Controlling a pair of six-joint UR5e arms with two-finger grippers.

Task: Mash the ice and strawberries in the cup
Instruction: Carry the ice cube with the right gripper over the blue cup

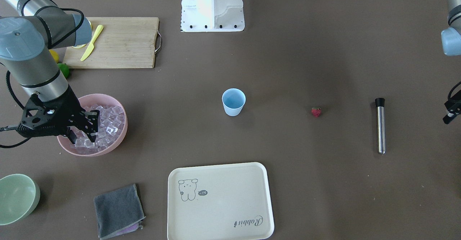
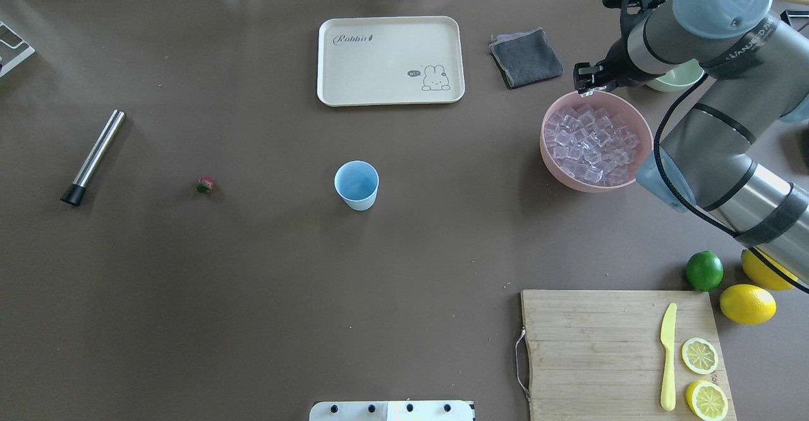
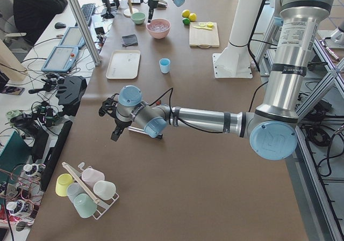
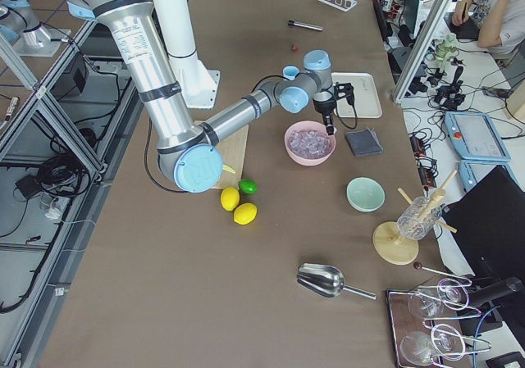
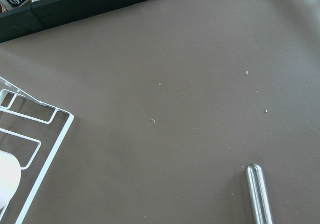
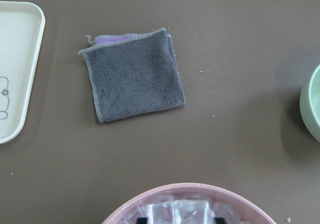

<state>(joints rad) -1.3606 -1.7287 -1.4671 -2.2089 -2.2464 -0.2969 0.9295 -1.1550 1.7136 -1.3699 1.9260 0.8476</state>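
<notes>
Many ice cubes point(image 1: 111, 119) lie below my right fingers point(image 1: 71, 136), closed on ice over the pink bowl point(image 1: 125, 124), frame left; left fingers point(image 1: 450, 114), I cannot tell.

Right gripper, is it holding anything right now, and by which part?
Ice, held by its sides. The right gripper is partly closed, its fingertips over the ice in the pink bowl, gripping a cube.

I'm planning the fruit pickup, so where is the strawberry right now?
In the overhead view the strawberry lies left of centre, on the robot's left side, between the blue cup and the steel muddler, touching neither.
</notes>
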